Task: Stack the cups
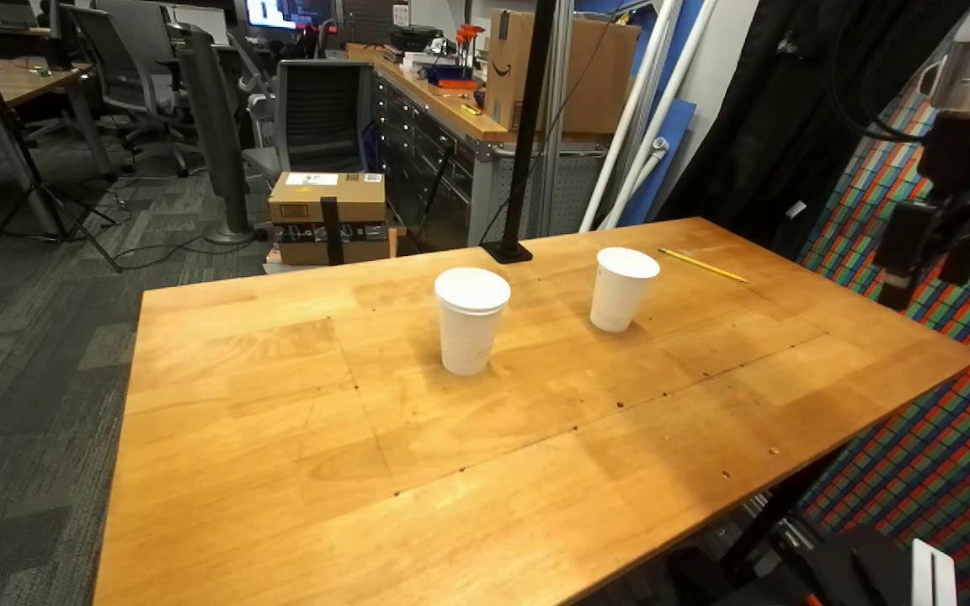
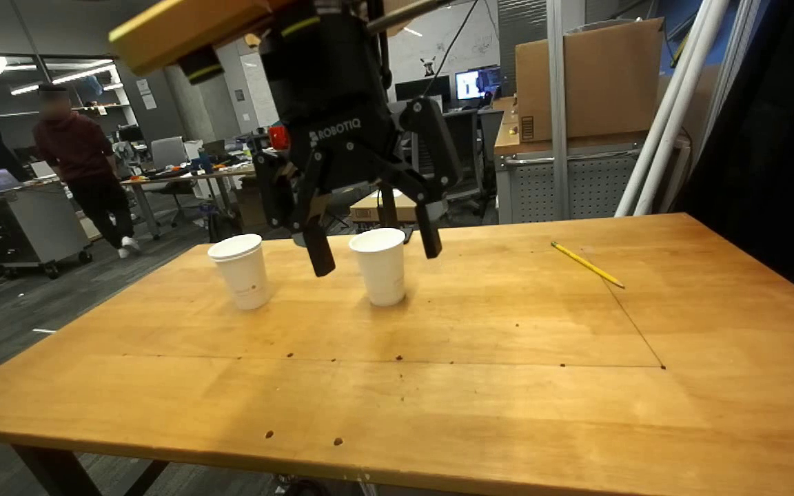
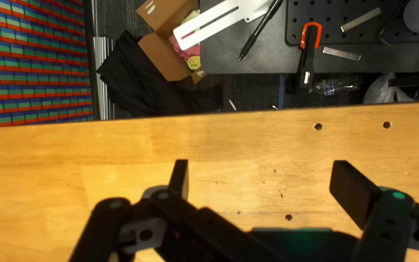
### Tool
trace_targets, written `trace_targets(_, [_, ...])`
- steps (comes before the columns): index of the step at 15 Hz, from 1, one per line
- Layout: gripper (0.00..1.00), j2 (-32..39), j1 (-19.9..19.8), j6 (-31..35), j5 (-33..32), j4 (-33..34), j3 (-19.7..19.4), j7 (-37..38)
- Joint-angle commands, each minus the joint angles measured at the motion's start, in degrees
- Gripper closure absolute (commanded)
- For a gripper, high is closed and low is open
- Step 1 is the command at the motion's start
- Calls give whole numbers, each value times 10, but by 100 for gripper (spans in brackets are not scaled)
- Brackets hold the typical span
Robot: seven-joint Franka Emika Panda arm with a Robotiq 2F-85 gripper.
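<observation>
Pincer [image 3: 262, 182] held released above the desk [image 1: 325, 471], jaws parted wide
Farther from the yellow pencil [image 1: 702, 265], one upright white paper cup [image 1: 466, 332] is seen with a doubled rim; nearer the pencil, a second cup [image 1: 620, 295] is stood apart, upright. Well beyond the pencil, a cardboard box [image 1: 599, 80] is seen.

From a distance I record both cups [image 2: 242, 275] [image 2: 383, 272] as white. The table [image 1: 283, 471] I find honey-brown wood, marked with dark spots. I log the pencil [image 1: 702, 265] as yellow, green at one end. The gripper [image 2: 376, 251] is black, bearing white lettering. In the wrist view I note a panel [image 3: 31, 65] patterned in rows of red, green and blue blocks, and a black pen [image 3: 258, 32]. The large box [image 2: 604, 83] is brown; the pipes [image 2: 669, 138] are white. The floor [image 1: 22, 505] shows patchy greys.
</observation>
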Motion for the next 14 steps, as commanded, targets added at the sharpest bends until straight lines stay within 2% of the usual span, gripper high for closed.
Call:
trace_targets(1, [0, 25, 25, 45, 25, 19, -20, -42])
trace_targets(7, [0, 71, 59, 109, 86, 50, -46, -139])
trace_targets(14, [0, 125, 113, 153, 153, 101, -29, -217])
